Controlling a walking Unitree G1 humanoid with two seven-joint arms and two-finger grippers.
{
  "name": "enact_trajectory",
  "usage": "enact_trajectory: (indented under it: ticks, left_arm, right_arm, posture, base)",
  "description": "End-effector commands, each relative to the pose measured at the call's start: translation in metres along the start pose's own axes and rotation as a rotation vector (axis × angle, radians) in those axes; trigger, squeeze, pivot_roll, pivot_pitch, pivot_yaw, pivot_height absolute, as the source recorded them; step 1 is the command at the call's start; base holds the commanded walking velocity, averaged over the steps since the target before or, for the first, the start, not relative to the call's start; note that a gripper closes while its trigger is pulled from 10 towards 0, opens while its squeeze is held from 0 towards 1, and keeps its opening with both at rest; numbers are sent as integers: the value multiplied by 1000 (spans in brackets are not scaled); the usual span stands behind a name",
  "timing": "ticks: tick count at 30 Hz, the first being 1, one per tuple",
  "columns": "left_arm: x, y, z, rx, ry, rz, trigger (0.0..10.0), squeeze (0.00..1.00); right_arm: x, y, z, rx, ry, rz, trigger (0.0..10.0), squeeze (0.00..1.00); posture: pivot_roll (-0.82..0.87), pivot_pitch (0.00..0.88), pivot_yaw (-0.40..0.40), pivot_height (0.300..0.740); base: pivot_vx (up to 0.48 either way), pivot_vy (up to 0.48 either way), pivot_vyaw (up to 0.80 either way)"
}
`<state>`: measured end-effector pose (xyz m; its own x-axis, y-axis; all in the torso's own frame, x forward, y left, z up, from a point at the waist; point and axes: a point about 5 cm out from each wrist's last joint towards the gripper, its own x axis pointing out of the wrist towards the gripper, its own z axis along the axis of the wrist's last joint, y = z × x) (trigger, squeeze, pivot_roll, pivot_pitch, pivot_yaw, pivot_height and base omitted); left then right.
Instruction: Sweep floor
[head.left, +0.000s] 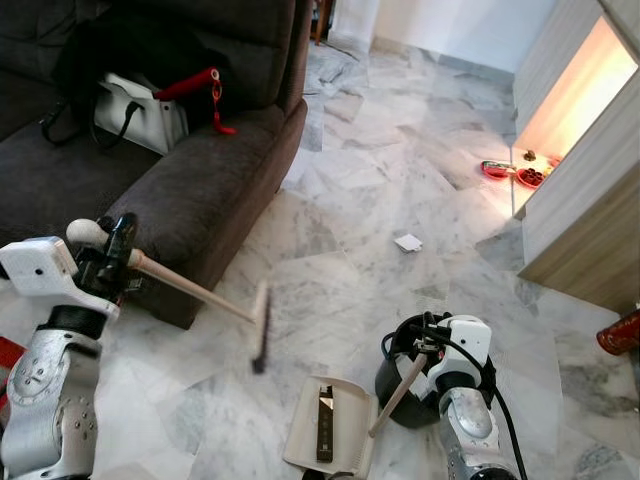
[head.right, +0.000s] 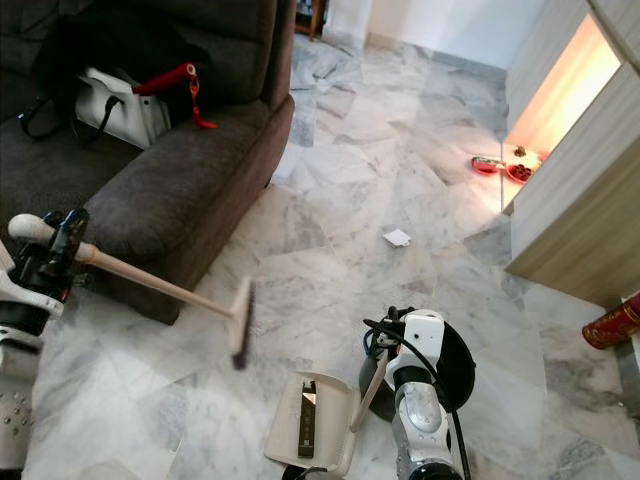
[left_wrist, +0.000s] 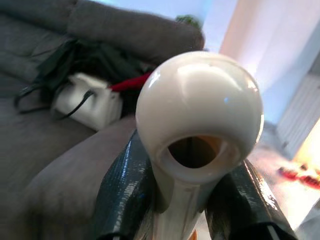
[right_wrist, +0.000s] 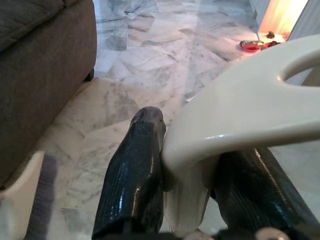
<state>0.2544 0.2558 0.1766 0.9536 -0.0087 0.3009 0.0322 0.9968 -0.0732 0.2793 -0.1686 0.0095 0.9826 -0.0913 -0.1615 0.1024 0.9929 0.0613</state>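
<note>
My left gripper (head.left: 112, 256) is shut on the wooden handle of a broom (head.left: 195, 290), just below its cream knob (left_wrist: 199, 107). The handle slopes down to the right, and the blurred brush head (head.left: 262, 327) hangs just above the marble floor beside the sofa. My right gripper (head.left: 424, 352) is shut on the cream handle (right_wrist: 235, 120) of a dustpan (head.left: 330, 428), which rests on the floor near the bottom middle. Farther out on the floor, ahead of the dustpan, lies a small white paper scrap (head.left: 408, 242).
A dark grey sofa (head.left: 200, 180) on the left carries a white bag (head.left: 140, 112) with a red item. A wooden cabinet (head.left: 590, 200) with a lit niche stands on the right, with red bowls (head.left: 515, 172) at its foot. A red cylinder (head.left: 620, 333) sits at the right edge.
</note>
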Motion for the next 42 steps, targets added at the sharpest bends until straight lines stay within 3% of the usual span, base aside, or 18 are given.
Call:
enact_trajectory:
  ticks: [1,8,13,18,23,33,38,42]
  left_arm:
    - [-1,-10,-3,-10,21,-33,10000,0]
    - [-16,-18,-37,56,133,-16,10000,0]
    - [-15,-22,-40,67,143,-28,10000,0]
    - [-15,-32,-41,150,142,-85,10000,0]
    - [-14,-35,-39,181,134,-104,10000,0]
    - [-14,-35,-39,204,133,-112,10000,0]
    - [-29,-33,-57,176,174,-25,10000,0]
    - [-34,-36,-64,173,194,-21,10000,0]
  right_arm:
    - [-7,-1,-16,18,92,-13,10000,0]
    - [1,-8,-9,130,88,-75,10000,0]
    - [2,-12,-6,131,80,-83,10000,0]
    - [4,-23,-3,211,71,-150,10000,0]
    - [5,-32,-3,274,79,-189,10000,0]
    - [5,-30,-4,303,83,-174,10000,0]
    - [6,-28,4,279,16,-110,10000,0]
    - [10,-25,14,312,-35,-46,10000,0]
  posture:
    - [128,104,-153,740]
    - [130,67,-141,740]
    - [135,60,-139,740]
    - [134,65,-139,740]
    - [135,75,-136,740]
    - [141,78,-133,740]
    - [143,74,-133,740]
    - [133,70,-132,740]
  base:
    - [0,0,0]
    - [0,0,0]
    - [0,0,0]
    - [0,0,0]
    - [0,0,0]
    - [0,0,0]
    - [0,0,0]
    - [0,0,0]
